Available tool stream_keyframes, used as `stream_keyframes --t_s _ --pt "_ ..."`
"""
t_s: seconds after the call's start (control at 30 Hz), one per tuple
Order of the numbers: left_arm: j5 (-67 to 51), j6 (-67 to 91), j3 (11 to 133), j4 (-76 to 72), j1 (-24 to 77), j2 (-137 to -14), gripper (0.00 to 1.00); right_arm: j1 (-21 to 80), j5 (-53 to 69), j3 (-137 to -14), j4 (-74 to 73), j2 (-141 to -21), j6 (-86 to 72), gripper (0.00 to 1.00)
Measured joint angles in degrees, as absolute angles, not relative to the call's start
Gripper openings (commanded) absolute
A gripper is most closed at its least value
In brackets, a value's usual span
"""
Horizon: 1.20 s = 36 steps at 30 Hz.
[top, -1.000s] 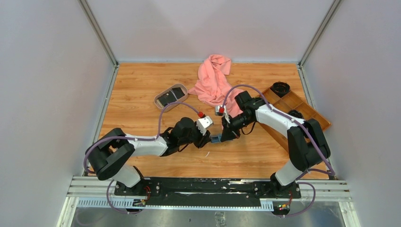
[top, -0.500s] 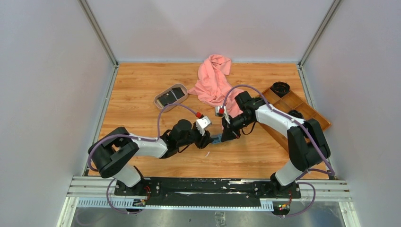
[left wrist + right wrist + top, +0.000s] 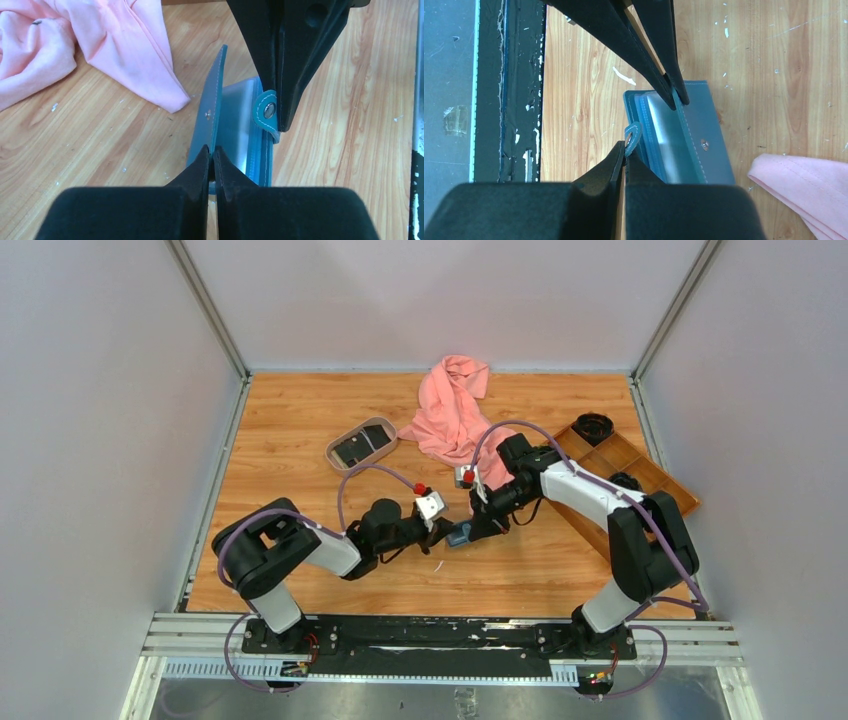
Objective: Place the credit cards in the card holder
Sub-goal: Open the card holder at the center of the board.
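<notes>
The teal-blue card holder lies at the table's middle, held half open between both grippers. My left gripper is shut on the edge of its cover flap, which stands upright; it shows in the top view too. My right gripper is shut on the little tab clasp of the other half; in the top view it is just right of the holder. The lighter inner pockets show between the halves. Black credit cards lie in the oval beige tray at back left.
A pink cloth lies bunched at the back centre, its corner close to the holder. A brown wooden compartment tray sits at the right edge under the right arm. Metal rails run along the near edge.
The left arm's shoulder and elbow have swung to the right while its gripper stayed on the holder. The holder's flap stands a little more open. The right arm has barely moved.
</notes>
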State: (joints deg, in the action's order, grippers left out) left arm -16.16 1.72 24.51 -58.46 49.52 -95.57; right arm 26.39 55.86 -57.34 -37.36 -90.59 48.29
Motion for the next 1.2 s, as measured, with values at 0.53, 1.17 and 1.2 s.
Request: stream_keyframes --t_s 0.53,1.17,1.2 --pt "-10.26 23.16 14.79 -61.36 49.5 -85.62 0.0 26.52 48.21 -49.78 -38.11 -78.39 67.11 0.06" --pt "8.12 42.11 9.3 -56.58 59.22 -79.0 0.0 25.39 46.39 -46.94 -43.94 -74.37 83.24 0.37" --pt "9.69 40.71 9.85 -54.57 60.2 -77.03 0.0 25.32 49.19 -47.72 -44.62 -73.36 82.56 0.34"
